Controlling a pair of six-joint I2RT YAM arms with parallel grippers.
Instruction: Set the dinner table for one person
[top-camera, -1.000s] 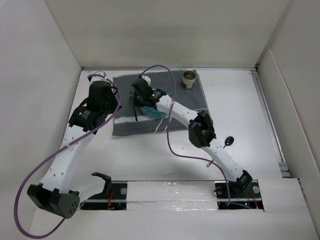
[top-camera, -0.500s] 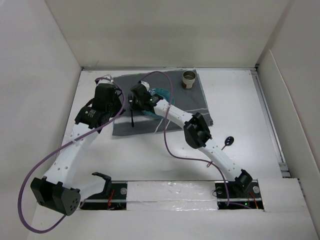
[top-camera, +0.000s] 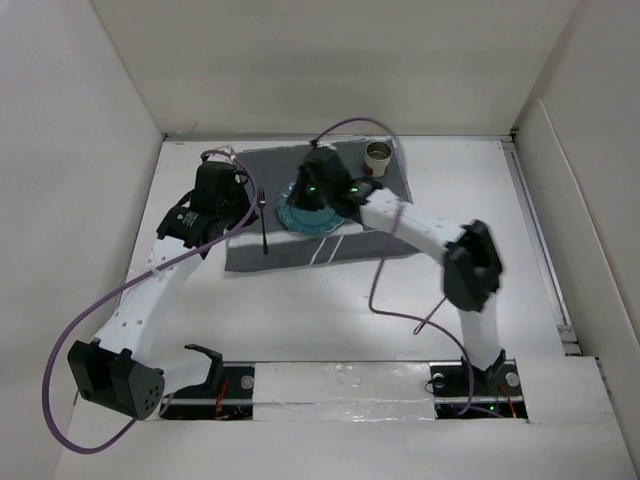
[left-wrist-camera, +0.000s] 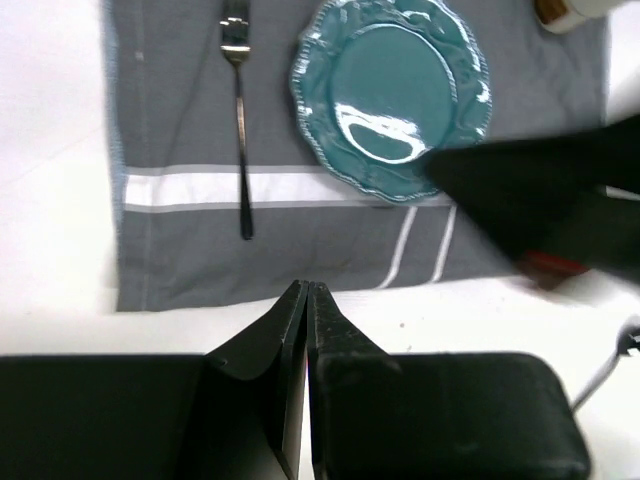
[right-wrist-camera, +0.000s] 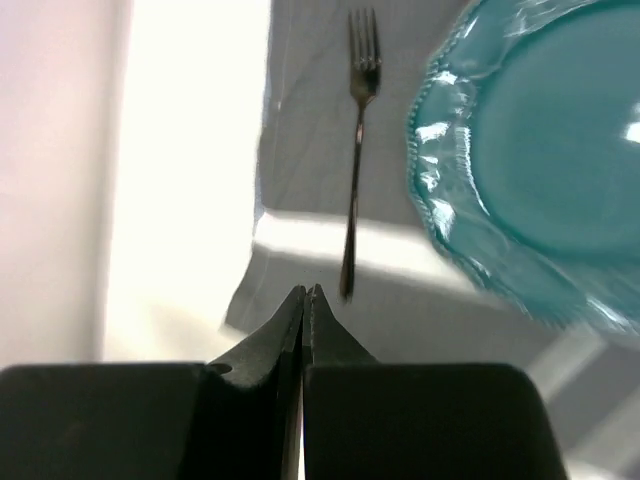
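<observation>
White dinner table is carrying a grey striped cloth toward its far side. The left gripper is hovering by the cloth's near edge, the right gripper is hanging up by the teal plate, both claws pressed together, gripping nothing. A fork is lying just left of the plate, not touching, and a cup is standing at the cloth's far right corner

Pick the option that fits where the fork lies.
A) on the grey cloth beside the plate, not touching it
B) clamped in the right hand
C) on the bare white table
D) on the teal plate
A: the fork lies flat on the grey cloth, with a strip of cloth showing between it and the teal plate.
</observation>
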